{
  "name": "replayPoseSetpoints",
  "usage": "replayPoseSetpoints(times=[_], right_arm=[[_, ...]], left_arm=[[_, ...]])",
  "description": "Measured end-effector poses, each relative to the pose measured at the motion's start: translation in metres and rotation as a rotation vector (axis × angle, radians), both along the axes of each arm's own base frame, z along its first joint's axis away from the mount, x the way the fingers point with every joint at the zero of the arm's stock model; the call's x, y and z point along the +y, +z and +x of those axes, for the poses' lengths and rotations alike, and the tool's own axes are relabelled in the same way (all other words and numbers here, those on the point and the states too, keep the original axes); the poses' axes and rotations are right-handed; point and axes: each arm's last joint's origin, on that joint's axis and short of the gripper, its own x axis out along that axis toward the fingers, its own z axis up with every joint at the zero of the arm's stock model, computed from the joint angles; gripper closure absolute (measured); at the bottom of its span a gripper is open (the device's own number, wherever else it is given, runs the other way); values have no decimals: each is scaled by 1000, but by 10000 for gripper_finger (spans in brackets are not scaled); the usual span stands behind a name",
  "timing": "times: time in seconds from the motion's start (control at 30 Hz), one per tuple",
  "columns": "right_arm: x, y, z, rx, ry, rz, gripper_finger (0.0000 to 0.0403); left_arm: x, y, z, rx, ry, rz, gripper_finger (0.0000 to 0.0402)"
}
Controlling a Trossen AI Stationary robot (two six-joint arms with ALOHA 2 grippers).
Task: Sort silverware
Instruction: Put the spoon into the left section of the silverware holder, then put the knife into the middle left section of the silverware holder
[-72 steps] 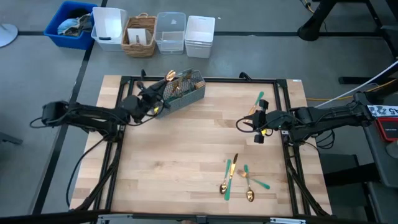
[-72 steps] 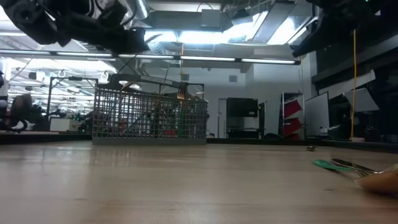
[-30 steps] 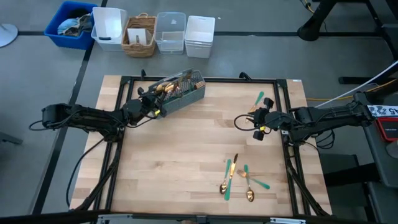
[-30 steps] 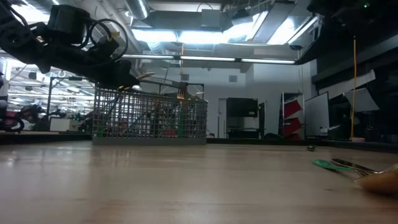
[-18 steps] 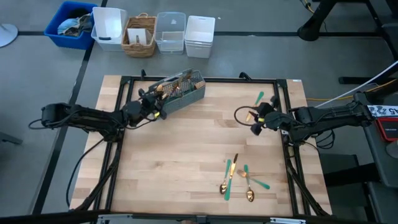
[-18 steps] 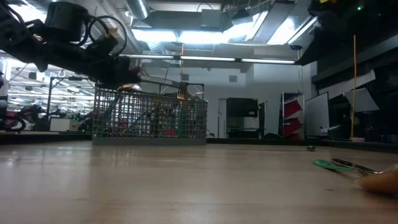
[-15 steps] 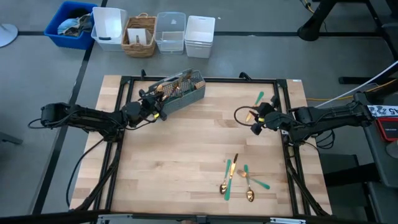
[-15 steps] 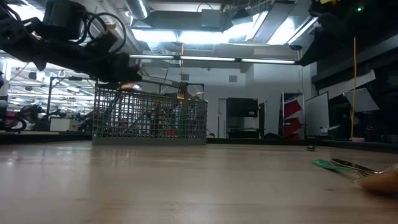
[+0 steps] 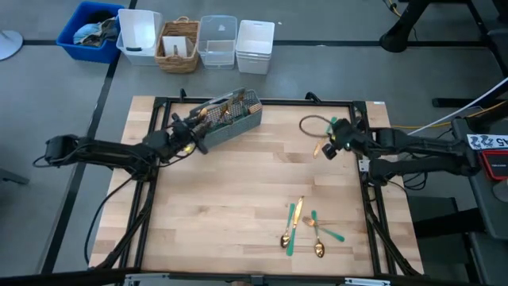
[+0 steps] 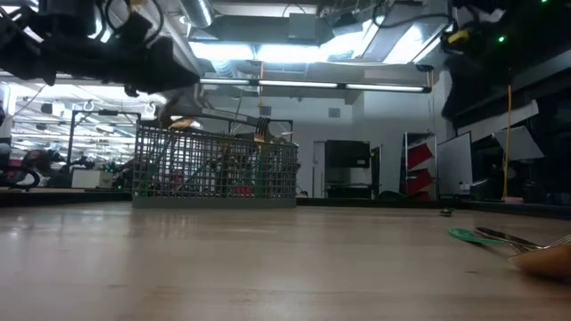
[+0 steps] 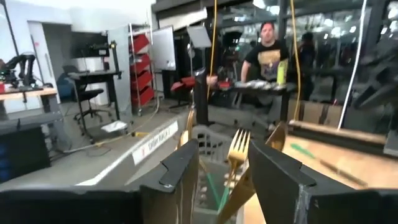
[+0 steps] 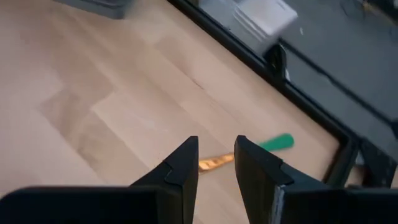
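Observation:
The grey mesh caddy (image 9: 232,117) stands at the table's far left with gold silverware heads sticking out of its top. My left gripper (image 9: 193,132) hovers open just left of it; in its wrist view a gold fork (image 11: 237,151) stands in the caddy (image 11: 210,134) beyond the fingers. My right gripper (image 9: 329,143) is open above one teal-handled piece (image 12: 276,142) that lies flat at the far right. Several more pieces of silverware (image 9: 303,227) lie on the table at the near right.
A black frame rail (image 9: 362,111) borders the wooden table. Beyond the far edge stand a blue bin (image 9: 89,30), a wicker basket (image 9: 178,46) and white and clear tubs (image 9: 255,46). A person (image 11: 270,53) stands in the room behind. Bare wood fills the table's middle.
My right gripper has swung toward the table's far edge and rolled, and now stands over the lone teal-handled piece. My left gripper has come down and drawn back a little from the caddy toward the table's left.

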Motion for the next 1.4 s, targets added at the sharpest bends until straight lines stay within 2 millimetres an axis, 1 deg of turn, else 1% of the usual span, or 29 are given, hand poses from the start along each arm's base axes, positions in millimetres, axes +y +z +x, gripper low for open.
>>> replayPoseSetpoints(times=[0.13, 0.23, 0.33, 0.5, 0.6, 0.7, 0.83, 0.97, 1.07, 1.2, 1.4], right_arm=[[-19, -2, -5, 1, -85, 54, 300], [-33, -6, -6, 80, -48, 70, 300], [-46, -12, -2, 195, 109, 75, 300], [-68, -28, 13, 370, 434, 49, 300], [-82, -44, 20, 518, 581, 38, 300], [-95, -64, 24, 665, 717, 70, 300], [-109, -89, 27, 805, 785, 134, 300], [-119, -107, 29, 941, 796, 146, 300], [-123, -116, 31, 990, 847, 146, 300], [-127, -121, 35, 1010, 898, 120, 300], [-129, -121, 37, 1015, 929, 77, 300]], left_arm=[[-4, 7, -4, -51, -22, 8, 270], [-9, 10, -6, -71, -49, 10, 270], [-14, 11, -5, -77, -80, 9, 271], [-21, 10, -4, -70, -131, 4, 271], [-25, 10, -3, -68, -153, 3, 271], [-27, 10, -3, -67, -168, 3, 271], [-28, 9, -3, -63, -176, 4, 271], [-28, 8, -3, -46, -176, 3, 271], [-28, 5, -2, -16, -177, 1, 271], [-28, 1, -1, 23, -178, -15, 271], [-28, -3, -1, 50, -178, -29, 271]])
